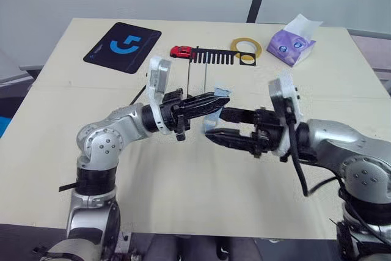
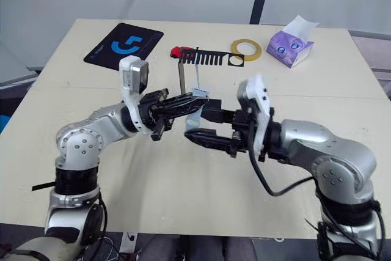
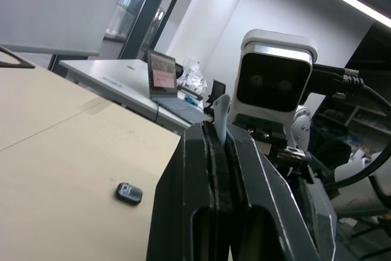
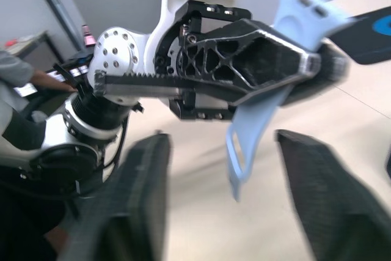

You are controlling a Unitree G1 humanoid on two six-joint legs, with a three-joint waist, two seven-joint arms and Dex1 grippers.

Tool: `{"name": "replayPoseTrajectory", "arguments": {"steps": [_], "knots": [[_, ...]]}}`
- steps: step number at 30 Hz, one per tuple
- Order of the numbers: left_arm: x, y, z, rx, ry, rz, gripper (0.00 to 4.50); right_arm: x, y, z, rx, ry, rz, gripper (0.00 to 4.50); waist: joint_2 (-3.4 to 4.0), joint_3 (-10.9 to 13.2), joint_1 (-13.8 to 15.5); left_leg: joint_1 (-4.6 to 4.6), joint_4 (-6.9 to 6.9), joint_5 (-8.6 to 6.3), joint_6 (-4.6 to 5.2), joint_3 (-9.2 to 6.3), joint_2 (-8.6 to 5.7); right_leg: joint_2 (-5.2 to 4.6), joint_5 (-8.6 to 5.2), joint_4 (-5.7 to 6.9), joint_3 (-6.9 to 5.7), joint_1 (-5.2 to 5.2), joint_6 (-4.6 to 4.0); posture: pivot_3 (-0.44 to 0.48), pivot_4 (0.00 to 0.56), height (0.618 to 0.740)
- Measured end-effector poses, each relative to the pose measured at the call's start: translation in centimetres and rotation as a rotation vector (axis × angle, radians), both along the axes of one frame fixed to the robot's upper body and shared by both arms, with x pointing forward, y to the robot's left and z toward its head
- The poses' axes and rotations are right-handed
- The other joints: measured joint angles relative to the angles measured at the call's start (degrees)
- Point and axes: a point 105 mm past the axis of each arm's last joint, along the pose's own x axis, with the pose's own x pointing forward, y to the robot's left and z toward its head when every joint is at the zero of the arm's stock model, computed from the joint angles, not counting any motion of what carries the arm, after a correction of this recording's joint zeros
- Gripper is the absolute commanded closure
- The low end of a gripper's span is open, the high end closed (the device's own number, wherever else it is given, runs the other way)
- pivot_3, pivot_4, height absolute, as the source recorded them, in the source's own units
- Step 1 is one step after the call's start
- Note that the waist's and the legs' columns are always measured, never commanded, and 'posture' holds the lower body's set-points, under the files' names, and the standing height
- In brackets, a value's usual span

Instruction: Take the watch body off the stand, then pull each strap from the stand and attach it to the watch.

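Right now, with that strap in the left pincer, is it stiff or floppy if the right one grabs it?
Probably floppy: the strap curves and droops below the left pincer. Likely light, since it is thin and perforated. It may bend away when the open right pincer closes.

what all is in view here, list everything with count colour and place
strap: one in view, pale grey-blue, pinched in the left gripper, hanging in front of the right gripper
watch body: one, black, lying on the table, seen in the left wrist view
stand: one, black, comb-toothed bar, far middle of the table
toy car: one, red, just left of the stand's bar
mat: one, black with blue logo, far left
tape roll: one, yellow, right of the stand
tissue pack: one, purple, far right
table: one, beige
left gripper: black, shut on the strap
right gripper: black, open, facing the strap
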Motion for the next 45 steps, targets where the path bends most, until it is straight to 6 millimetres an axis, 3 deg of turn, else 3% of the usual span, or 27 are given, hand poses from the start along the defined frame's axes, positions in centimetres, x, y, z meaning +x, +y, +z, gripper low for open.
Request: {"name": "replayPoseTrajectory", "arguments": {"steps": [5, 9, 14, 18, 23, 30, 45], "knots": [[0.6, 1.2, -1.3, 0.138, -0.109, 0.059, 4.5, -0.7, -3.3, -2.0, -0.071, 0.022, -0.214, 0.05, 0.0, 0.0, 0.9, 0.01, -0.04, 0.0, 0.0, 0.08, 0.02, 0.03, 0.0, -0.06, 0.04, -0.02, 0.0, 0.0, 0.15, 0.738], [0.7, 2.9, -3.7, 0.349, -0.302, 0.076, 4.5, -1.7, -8.2, -5.5, -0.136, 0.116, -0.568, 0.05, 0.0, 0.0, 1.1, 0.01, -0.07, 0.0, 0.01, 0.21, 0.01, 0.03, 0.02, -0.15, 0.11, 0.0, 0.03, 0.0, 0.15, 0.738], [0.3, 2.9, -4.6, 0.449, -0.442, 0.024, 4.5, -2.8, -12.8, -9.2, -0.201, 0.21, -0.922, 0.05, 0.0, 0.0, 1.0, 0.06, -0.04, 0.01, 0.02, 0.23, 0.01, 0.05, 0.07, -0.21, 0.21, 0.07, 0.09, 0.0, 0.15, 0.738], [0.2, 2.4, -5.4, 0.506, -0.533, -0.007, 4.5, -2.5, -15.0, -9.9, -0.226, 0.182, -1.071, 0.05, 0.01, 0.0, 0.7, 0.14, -0.07, 0.01, 0.02, 0.37, 0.07, 0.11, 0.07, -0.19, 0.3, 0.03, 0.08, 0.0, 0.15, 0.738], [0.3, 2.2, -5.6, 0.512, -0.55, 0.002, 4.5, -1.3, -16.6, -11.6, -0.224, 0.202, -1.16, 0.05, 0.01, 0.0, 0.8, 0.11, -0.06, 0.02, 0.04, 0.36, 0.06, 0.09, 0.07, -0.17, 0.31, 0.01, 0.08, 0.0, 0.15, 0.738], [0.4, 2.1, -5.6, 0.511, -0.528, 0.013, 4.5, 0.5, -16.9, -13.0, -0.204, 0.218, -1.204, 0.05, 0.01, 0.0, 0.8, 0.09, -0.06, 0.03, 0.06, 0.33, 0.05, 0.08, 0.07, -0.14, 0.3, 0.0, 0.08, 0.0, 0.15, 0.738], [0.4, 1.9, -5.2, 0.51, -0.503, 0.046, 4.5, 3.2, -16.9, -13.6, -0.191, 0.203, -1.249, 0.05, 0.02, 0.0, 0.8, 0.11, -0.03, 0.04, 0.07, 0.31, 0.05, 0.09, 0.07, -0.04, 0.3, -0.01, 0.08, 0.0, 0.15, 0.738]]}}
